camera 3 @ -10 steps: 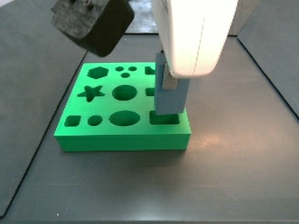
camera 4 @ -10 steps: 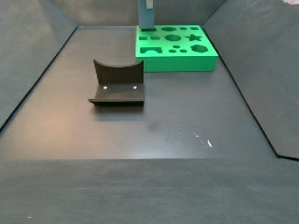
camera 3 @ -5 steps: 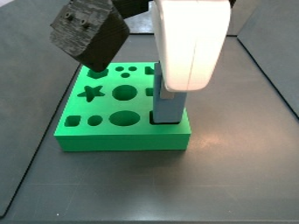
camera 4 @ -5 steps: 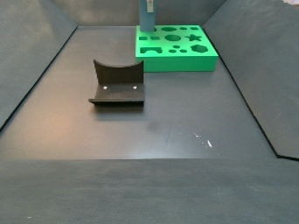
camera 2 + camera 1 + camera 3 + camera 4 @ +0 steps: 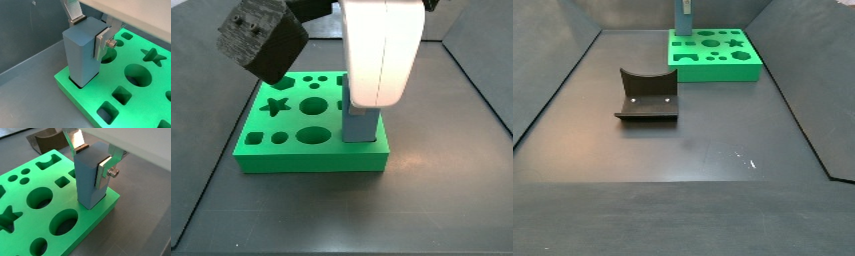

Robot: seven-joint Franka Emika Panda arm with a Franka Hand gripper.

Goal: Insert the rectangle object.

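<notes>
The rectangle object (image 5: 90, 183), a blue-grey bar, stands upright with its lower end in a slot at the corner of the green shape board (image 5: 20, 188). It shows in both wrist views (image 5: 79, 55) and both side views (image 5: 361, 125) (image 5: 683, 20). My gripper (image 5: 91, 162) is shut on the bar's upper part, with one pad flat on its near side and the other finger at its far face, as a wrist view also shows (image 5: 89, 34). In a side view the arm's white body (image 5: 382, 50) hides the gripper.
The board (image 5: 311, 160) (image 5: 716, 72) has star, round, square and hexagon holes. The fixture (image 5: 647, 97) stands on the dark floor nearer the middle, also in a wrist view (image 5: 43, 138). A black speckled block (image 5: 258, 45) hangs at the upper left in a side view.
The arm's white body has come lower over the board, and less of the bar shows beneath it. The black speckled block has shifted left and down.
</notes>
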